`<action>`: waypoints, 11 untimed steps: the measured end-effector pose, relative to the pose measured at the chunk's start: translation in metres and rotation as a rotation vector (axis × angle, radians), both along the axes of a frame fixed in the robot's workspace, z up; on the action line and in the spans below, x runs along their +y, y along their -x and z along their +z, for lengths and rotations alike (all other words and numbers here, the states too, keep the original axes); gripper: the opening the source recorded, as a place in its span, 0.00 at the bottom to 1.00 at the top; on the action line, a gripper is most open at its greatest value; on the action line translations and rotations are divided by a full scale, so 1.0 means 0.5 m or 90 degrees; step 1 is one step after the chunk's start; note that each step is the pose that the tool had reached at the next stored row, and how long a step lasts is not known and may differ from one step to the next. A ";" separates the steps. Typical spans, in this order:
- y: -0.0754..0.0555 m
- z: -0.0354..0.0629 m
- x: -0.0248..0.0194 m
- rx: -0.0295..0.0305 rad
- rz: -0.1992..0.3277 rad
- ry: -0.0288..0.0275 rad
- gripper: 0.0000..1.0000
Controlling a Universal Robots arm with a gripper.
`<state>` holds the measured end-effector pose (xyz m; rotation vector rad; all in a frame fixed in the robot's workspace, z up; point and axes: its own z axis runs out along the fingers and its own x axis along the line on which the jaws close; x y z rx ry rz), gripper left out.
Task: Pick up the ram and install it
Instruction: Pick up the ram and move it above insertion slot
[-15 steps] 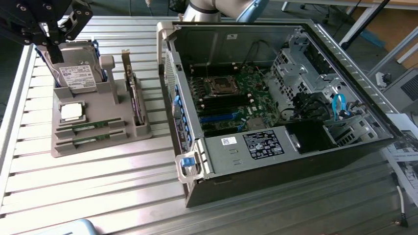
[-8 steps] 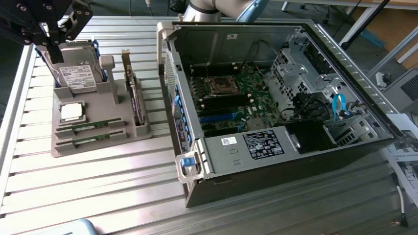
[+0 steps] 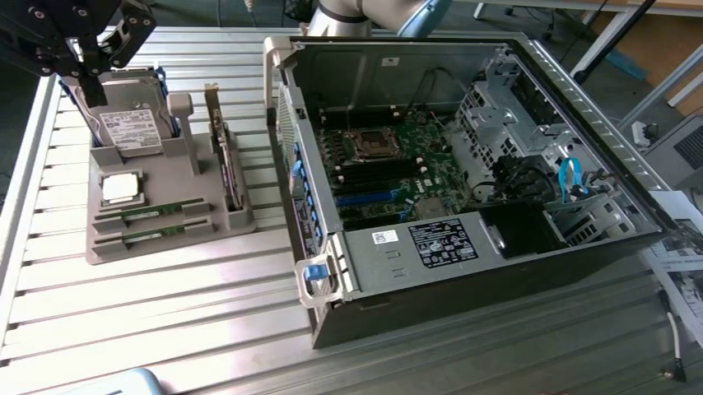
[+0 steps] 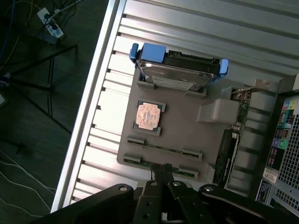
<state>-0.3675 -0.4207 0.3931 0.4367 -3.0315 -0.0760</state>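
The gripper [image 3: 94,92], clenched on nothing, hangs in the exterior view's upper left above the grey holder [image 3: 123,251], where both ram sticks [image 3: 154,213] lie slotted

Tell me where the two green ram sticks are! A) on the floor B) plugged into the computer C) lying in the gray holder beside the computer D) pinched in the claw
C: one ram stick and its twin lie in slots of the gray holder, outside the computer case.
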 end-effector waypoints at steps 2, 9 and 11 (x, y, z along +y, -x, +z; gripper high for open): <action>0.000 0.000 -0.0001 0.0001 0.013 0.0001 0.11; 0.000 -0.001 0.0000 0.0000 0.089 0.0000 0.11; 0.000 -0.001 0.0000 0.0000 0.112 0.0000 0.11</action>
